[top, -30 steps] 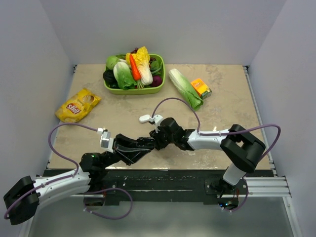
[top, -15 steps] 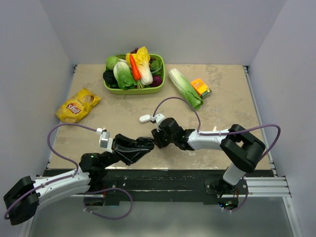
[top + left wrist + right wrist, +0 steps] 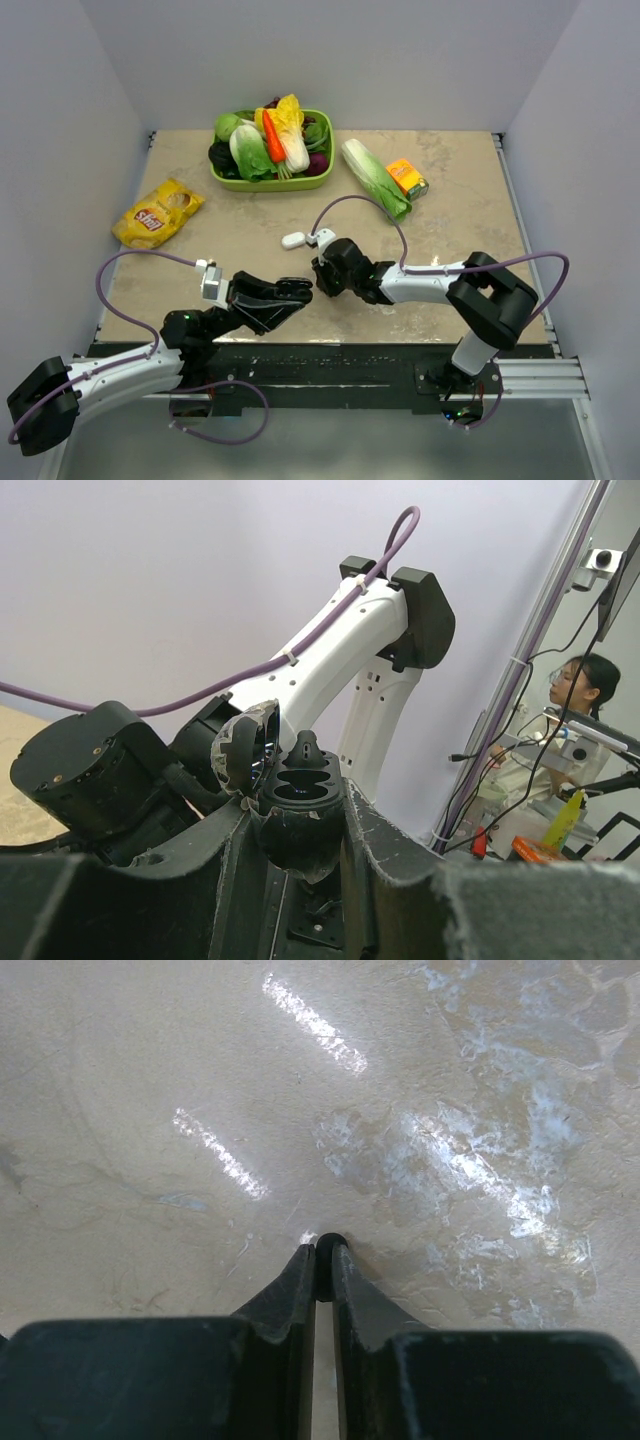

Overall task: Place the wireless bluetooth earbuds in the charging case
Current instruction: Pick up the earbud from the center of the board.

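Earbud [image 3: 325, 1242], tiny and probably slippery, sits pinched by its sides in the nearly closed right gripper [image 3: 322, 1258]; left gripper [image 3: 300, 822] clamps the open charging case [image 3: 297, 792].

Far edge of the table [image 3: 470, 230]: blocked by 1 green basket [image 3: 262, 184] of vegetables, 1 lettuce [image 3: 375, 180] and 1 orange box [image 3: 407, 178] just beside it. Left side: 1 chip bag [image 3: 158, 212].

Open lanes: the strip between bag and basket, and the right half in front of the box.

Centre front: the left claw [image 3: 290, 292], closed on an open black case [image 3: 300, 800], sits just beside the right claw [image 3: 322, 278], which pinches a black earbud [image 3: 323, 1250] at the table surface. Each blocks the other's side. 1 small white object [image 3: 293, 240] lies just beyond them. Walls close 3 sides.
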`<state>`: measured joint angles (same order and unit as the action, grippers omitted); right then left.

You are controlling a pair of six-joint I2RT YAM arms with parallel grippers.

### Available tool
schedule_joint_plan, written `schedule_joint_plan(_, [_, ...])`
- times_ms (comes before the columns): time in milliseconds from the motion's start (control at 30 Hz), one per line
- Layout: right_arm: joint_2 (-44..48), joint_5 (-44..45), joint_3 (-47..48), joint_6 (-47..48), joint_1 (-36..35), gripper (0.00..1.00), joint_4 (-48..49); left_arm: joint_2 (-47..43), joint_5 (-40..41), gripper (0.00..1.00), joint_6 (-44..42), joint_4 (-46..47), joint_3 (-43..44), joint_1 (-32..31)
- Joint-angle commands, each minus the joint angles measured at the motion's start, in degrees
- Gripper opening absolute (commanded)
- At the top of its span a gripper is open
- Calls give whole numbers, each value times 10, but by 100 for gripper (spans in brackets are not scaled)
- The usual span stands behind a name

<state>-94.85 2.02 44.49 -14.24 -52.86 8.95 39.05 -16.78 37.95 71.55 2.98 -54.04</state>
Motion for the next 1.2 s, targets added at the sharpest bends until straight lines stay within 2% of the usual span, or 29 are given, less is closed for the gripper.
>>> schedule_joint_plan(0, [1, 30, 4, -10, 2, 3, -24, -1, -5, 0, 2, 38, -168, -2])
schedule_joint_plan(67, [0, 31, 5, -11, 5, 0, -27, 1, -4, 0, 2, 38, -169, -2])
schedule_joint_plan(433, [14, 43, -5, -30, 11, 0, -32, 4, -3, 0, 0, 38, -166, -2])
schedule_joint_plan(700, [176, 62, -4, -47, 12, 0, -88, -1, 1, 0, -25, 6, -136, -2])
schedule_joint_plan(767, [214, 62, 1, -50, 12, 0, -138, -2, 13, 0, -37, -11, -124, -2])
schedule_joint_plan(967, [402, 79, 20, -49, 12, 0, -247, -4, 59, 0, -75, -59, -85, 2])
schedule_joint_plan(1067, [489, 34, 38, -39, 12, 0, -270, 2, 53, 0, -90, -111, -54, 29])
schedule_joint_plan(1167, [537, -16, 71, -30, 12, 0, -304, 13, 27, 0, -82, -99, -43, 61])
